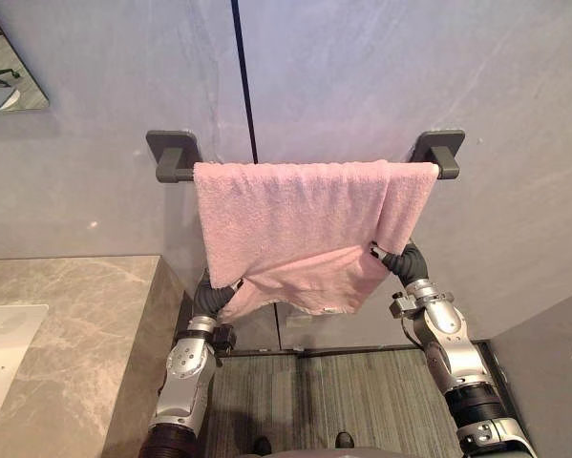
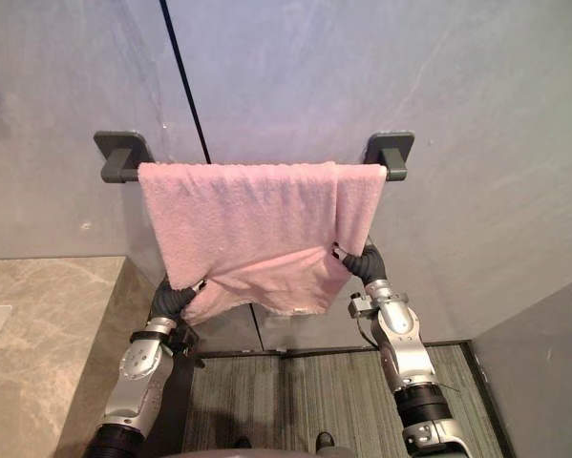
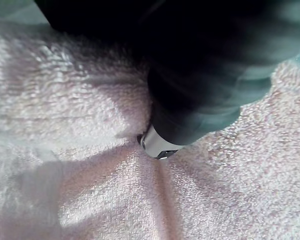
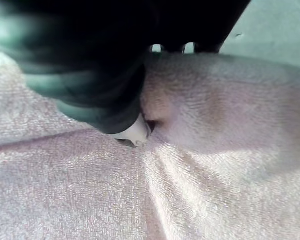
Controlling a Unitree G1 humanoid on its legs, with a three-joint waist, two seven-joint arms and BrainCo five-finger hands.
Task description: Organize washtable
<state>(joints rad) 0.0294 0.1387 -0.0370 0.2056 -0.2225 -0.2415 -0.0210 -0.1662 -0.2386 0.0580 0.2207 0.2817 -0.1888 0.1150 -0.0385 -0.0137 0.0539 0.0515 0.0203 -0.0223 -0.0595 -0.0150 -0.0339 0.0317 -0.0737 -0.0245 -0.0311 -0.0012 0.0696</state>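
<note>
Robot hands pinching towel near its sides

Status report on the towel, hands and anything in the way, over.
Left hand, right hand: both near sides of pink towel, pinching cloth. Towel draped over wall bar, bottom bunched up. Nothing blocking.
</note>
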